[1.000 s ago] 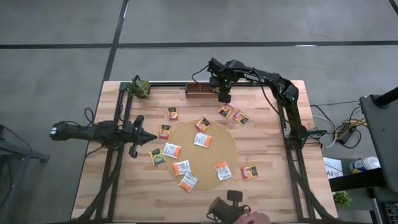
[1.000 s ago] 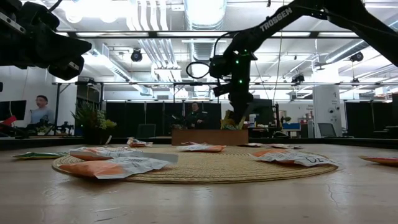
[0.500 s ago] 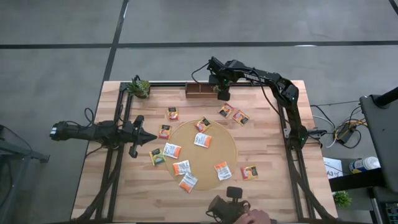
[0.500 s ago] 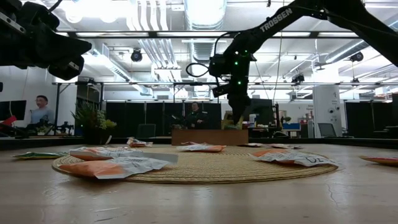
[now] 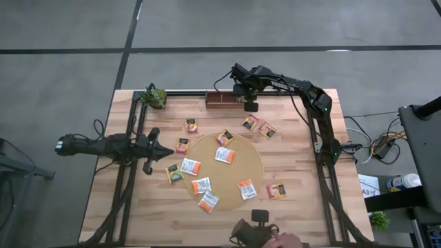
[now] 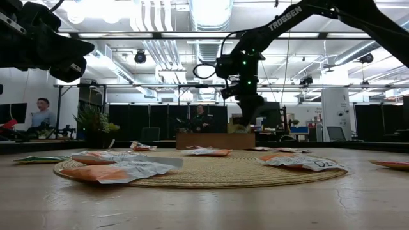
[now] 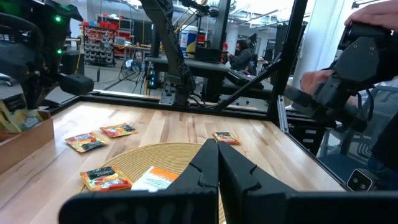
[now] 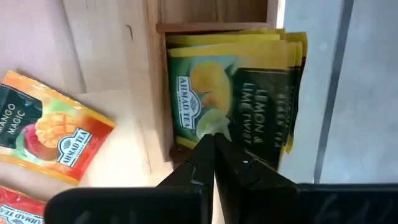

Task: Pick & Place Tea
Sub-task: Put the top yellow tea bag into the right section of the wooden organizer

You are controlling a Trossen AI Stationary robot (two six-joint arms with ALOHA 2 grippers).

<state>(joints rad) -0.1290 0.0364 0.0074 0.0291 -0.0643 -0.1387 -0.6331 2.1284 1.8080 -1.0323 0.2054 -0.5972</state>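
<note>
Right claw [image 5: 251,105] hangs over the wooden compartment tray [image 5: 222,100] at the table's far edge, fingers together, holding nothing. Right wrist view shows green lemon-lime sachets [image 8: 239,93] standing stacked in the tray's end compartment, so a few bags look placed. Most remain: about a dozen tea sachets [image 5: 224,154] lie loose on the round mat [image 5: 255,162] and the table [image 5: 303,207] around it. Left claw [image 5: 165,153] waits shut, empty, near the left edge. Judged: early in the task.
</note>
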